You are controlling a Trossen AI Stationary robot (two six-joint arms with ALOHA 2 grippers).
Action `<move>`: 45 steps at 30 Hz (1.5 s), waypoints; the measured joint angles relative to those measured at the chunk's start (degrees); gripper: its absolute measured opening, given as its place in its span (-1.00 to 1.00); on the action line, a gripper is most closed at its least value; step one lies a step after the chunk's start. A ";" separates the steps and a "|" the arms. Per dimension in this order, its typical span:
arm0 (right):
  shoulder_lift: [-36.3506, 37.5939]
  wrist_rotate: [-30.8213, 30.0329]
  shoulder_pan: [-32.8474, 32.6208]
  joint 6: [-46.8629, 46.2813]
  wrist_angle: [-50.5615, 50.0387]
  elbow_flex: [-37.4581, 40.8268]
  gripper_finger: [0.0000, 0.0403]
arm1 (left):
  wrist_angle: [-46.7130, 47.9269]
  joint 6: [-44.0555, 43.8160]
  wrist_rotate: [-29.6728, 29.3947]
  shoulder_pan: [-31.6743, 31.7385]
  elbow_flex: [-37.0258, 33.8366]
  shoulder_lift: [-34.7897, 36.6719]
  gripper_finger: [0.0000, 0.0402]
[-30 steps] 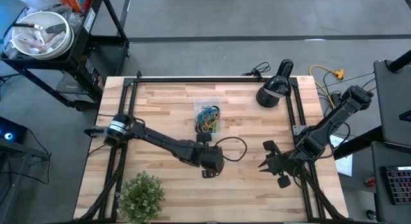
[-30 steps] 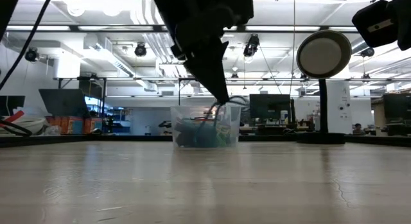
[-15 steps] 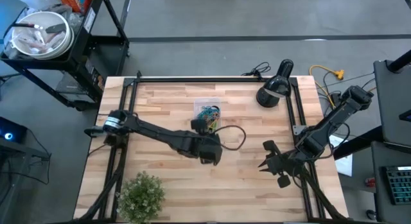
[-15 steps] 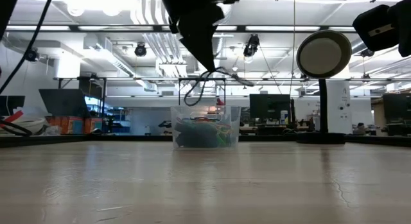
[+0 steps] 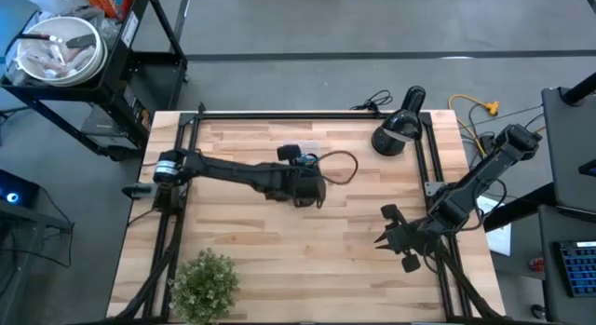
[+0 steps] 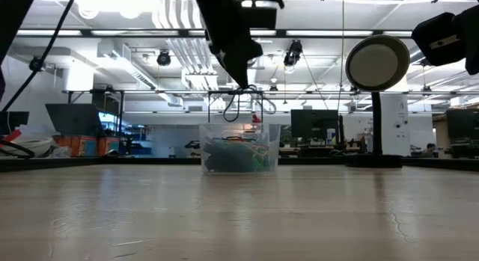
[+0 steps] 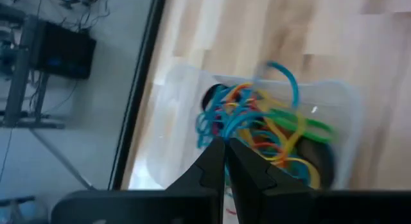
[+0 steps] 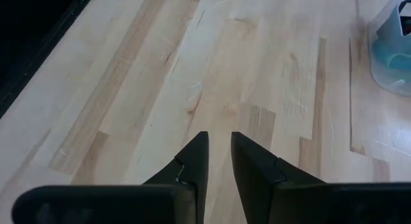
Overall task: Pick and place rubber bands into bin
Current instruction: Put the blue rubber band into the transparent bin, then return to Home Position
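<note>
The bin [image 6: 239, 149] is a small clear tub in the far middle of the table, holding a tangle of coloured rubber bands [image 7: 257, 121]. In the high view my left arm covers most of it [image 5: 305, 148]. My left gripper [image 6: 243, 85] hovers just above the bin, shut on a long thin blue rubber band [image 6: 227, 108] [image 5: 356, 167]. My right gripper [image 8: 219, 144] waits over bare wood near the table's right edge [image 5: 386, 227]. Its fingers stand a narrow gap apart with nothing between them. My left gripper pinches the blue rubber band between its two fingertips [image 6: 245, 87]. The fingers slant downward toward the bin. The band hangs slack in loops below and beside the tips, clear of the table and above the bin's rim. The left wrist view does not show which part of the band is held.
A black desk lamp [image 5: 399, 129] stands at the far right. A small green plant [image 5: 205, 283] sits at the near left corner. Black frame rails run along the table's left, right and far edges. The near half of the wooden top is bare.
My left gripper has risen and moved toward the table's far edge, from in front of the bin to above it, tipping more level and staying shut. The blue band has come along, lifted clear, and now dangles over the bin.
</note>
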State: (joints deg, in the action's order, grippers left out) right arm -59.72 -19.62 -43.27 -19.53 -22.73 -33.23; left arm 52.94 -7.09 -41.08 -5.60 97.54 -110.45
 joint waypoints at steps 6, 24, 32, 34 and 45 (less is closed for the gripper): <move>0.00 0.00 0.00 0.00 2.12 1.54 -0.71 | 0.05 0.61 0.15 4.03 -0.33 0.02 -1.00; 0.00 0.02 0.00 0.00 2.56 1.60 -0.70 | -0.46 0.06 10.75 7.64 -1.38 0.03 -0.82; 0.00 0.04 0.00 0.00 2.57 1.60 -0.70 | -1.48 -0.05 9.53 7.62 -1.38 0.04 -0.48; 0.00 0.04 0.00 0.02 2.58 1.60 -0.71 | -1.50 -0.05 9.51 7.64 -1.40 0.04 -0.45; 0.07 0.07 0.03 2.03 5.09 1.35 -0.68 | -3.94 4.62 9.47 6.58 0.67 0.04 -0.43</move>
State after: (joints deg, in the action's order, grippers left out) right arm -59.66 -19.55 -43.24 -17.50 -17.64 -31.89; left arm 49.00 -2.46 -31.61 0.99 98.20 -110.41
